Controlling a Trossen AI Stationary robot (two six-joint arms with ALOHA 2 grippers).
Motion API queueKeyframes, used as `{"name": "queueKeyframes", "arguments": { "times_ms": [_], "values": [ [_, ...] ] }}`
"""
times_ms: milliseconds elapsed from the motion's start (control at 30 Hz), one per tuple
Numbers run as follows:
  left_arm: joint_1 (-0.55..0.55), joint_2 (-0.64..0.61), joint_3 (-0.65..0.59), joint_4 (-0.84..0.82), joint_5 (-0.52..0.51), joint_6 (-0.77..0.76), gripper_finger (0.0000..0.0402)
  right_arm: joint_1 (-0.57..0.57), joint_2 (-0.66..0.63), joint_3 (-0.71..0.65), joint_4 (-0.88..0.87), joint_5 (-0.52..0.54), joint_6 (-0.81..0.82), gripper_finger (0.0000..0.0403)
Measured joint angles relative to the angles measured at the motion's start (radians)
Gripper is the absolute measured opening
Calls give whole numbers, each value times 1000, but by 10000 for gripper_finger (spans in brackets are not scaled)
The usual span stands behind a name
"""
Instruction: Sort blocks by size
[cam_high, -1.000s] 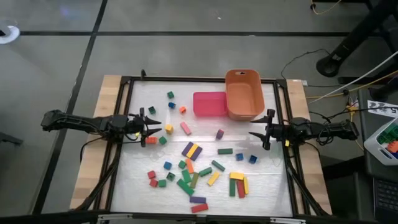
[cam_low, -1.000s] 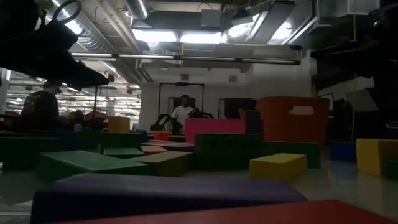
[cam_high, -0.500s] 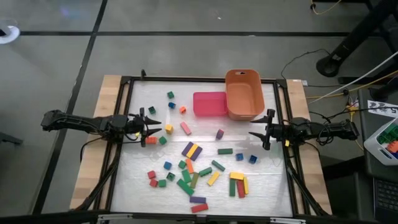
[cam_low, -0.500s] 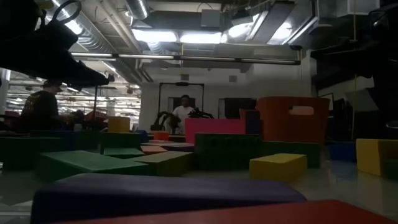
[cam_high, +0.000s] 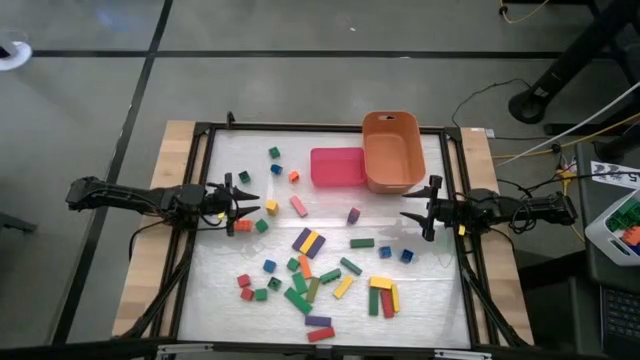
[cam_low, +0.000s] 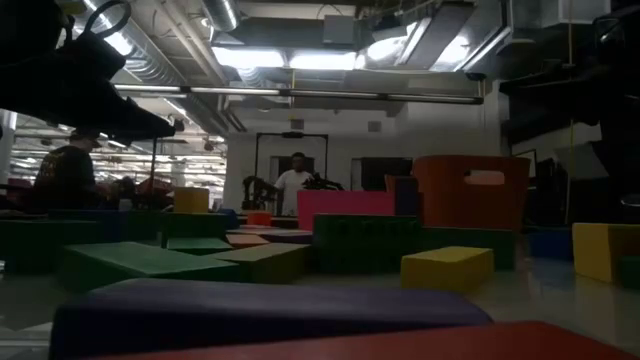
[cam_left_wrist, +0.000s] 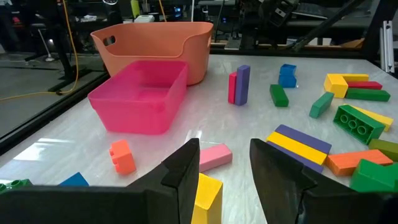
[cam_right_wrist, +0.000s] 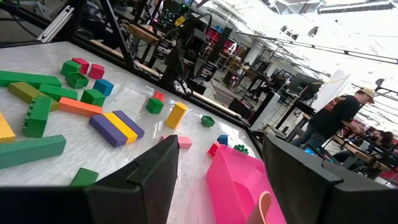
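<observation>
Many small coloured blocks lie flat and scattered on the white table top, mostly near the front middle (cam_high: 310, 285); among them are a purple, yellow and purple row of bars (cam_high: 309, 241) and a pink bar (cam_high: 298, 206). My left gripper (cam_high: 246, 202) is open and empty at the table's left side, with a yellow cube (cam_left_wrist: 208, 191) close beside one finger and the pink bar (cam_left_wrist: 214, 155) ahead of it. My right gripper (cam_high: 413, 216) is open and empty at the table's right side. Both also show open in the wrist views (cam_left_wrist: 224, 158) (cam_right_wrist: 217, 158).
A pink square tray (cam_high: 337, 167) and an orange oval tub (cam_high: 392, 150) stand side by side at the far middle of the table. A black frame (cam_high: 205, 135) runs round the table top. People show in the room behind (cam_low: 295, 180).
</observation>
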Motion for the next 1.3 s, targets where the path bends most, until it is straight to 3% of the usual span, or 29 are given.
{"name": "queueKeyframes", "arguments": {
  "times_ms": [433,633,800,1033,1300],
  "values": [
    [0,0,0,0,0,-5,131,0,0,8,2,0,44,232],
    [0,0,0,0,0,-90,131,0,0,119,-15,-112,90,232],
    [0,0,0,27,0,-93,131,0,47,256,-179,-132,134,232],
    [0,0,0,51,0,-90,131,0,277,448,-440,-160,296,232],
    [0,0,0,46,0,-90,131,0,638,612,-649,-388,550,232]
  ]
}}
